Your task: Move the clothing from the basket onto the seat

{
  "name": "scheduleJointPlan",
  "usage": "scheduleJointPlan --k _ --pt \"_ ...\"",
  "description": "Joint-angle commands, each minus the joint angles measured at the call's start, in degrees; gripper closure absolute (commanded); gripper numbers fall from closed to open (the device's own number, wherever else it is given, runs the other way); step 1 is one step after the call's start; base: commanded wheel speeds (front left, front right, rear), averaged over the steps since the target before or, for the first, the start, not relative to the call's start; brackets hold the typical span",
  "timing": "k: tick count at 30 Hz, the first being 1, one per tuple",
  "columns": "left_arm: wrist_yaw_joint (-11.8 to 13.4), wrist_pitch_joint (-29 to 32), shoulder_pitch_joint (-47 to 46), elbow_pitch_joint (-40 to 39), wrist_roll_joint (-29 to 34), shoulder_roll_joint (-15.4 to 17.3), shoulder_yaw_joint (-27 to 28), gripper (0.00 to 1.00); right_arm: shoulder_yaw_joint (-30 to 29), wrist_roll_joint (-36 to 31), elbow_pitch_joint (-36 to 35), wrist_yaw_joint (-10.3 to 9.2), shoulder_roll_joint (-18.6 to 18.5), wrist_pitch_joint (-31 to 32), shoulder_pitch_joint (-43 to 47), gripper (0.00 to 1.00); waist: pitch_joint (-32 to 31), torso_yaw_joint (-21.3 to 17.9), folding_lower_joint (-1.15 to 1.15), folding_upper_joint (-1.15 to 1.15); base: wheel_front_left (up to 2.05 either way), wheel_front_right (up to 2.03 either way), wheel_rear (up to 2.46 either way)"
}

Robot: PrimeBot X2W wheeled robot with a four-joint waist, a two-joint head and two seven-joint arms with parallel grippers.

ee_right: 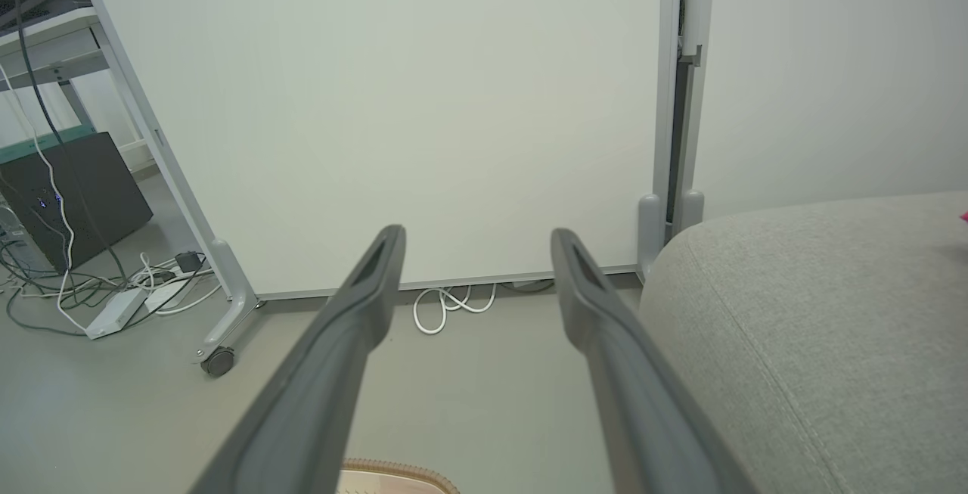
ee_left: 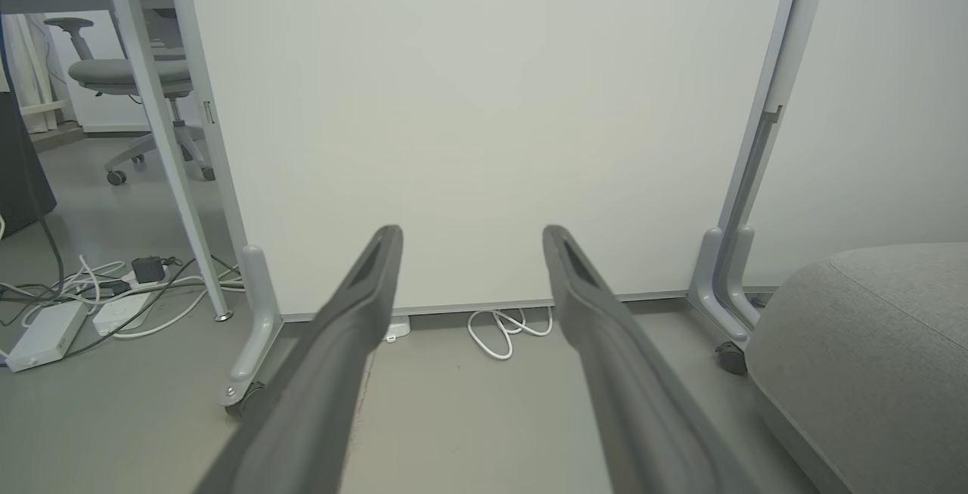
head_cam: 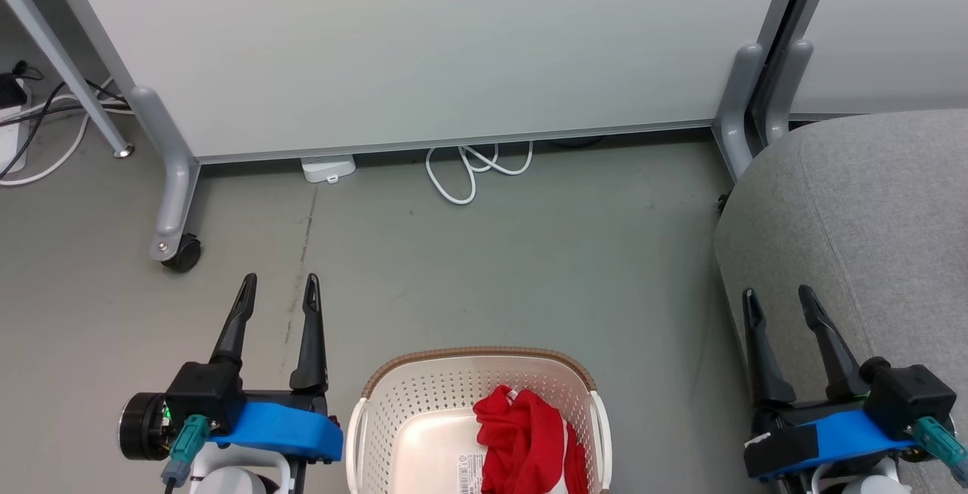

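Head view: a white partition panel on grey wheeled feet stands across the far floor, with one white cable looped under its lower edge. One cream perforated basket with a brown rim sits on the floor between the two pincers. It holds one crumpled red heap of clothing towards its right wall, beside a paper label; I cannot tell the garment count. One grey seat stands at the right. The left pincer and right pincer are spread wide, gripping nothing.
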Motion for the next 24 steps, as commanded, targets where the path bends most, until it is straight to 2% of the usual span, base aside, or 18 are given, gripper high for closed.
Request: scheduleJointPlan --k 1,16,24 --pt "-0.1 -0.3 0.4 0.0 -0.2 -0.1 0.1 0.0 -0.1 0.2 0.1 0.01 0.1 -0.2 0.7 0.0 -0.1 0.0 0.0 0.0 0.0 0.0 0.0" --pt "-0.5 -0.3 -1.7 1.9 -0.6 -0.1 -1.8 0.0 -0.1 -0.3 0.0 0.01 0.1 -0.2 -0.3 0.0 0.8 -1.0 0.0 0.0 0.0 0.0 0.0" --pt "-1.5 -0.3 -7.3 8.5 0.7 -0.1 -7.3 0.0 -1.6 -1.1 -0.8 0.01 0.0 -0.2 -3.3 0.0 4.8 -3.3 0.0 0.0 0.0 0.0 0.0"
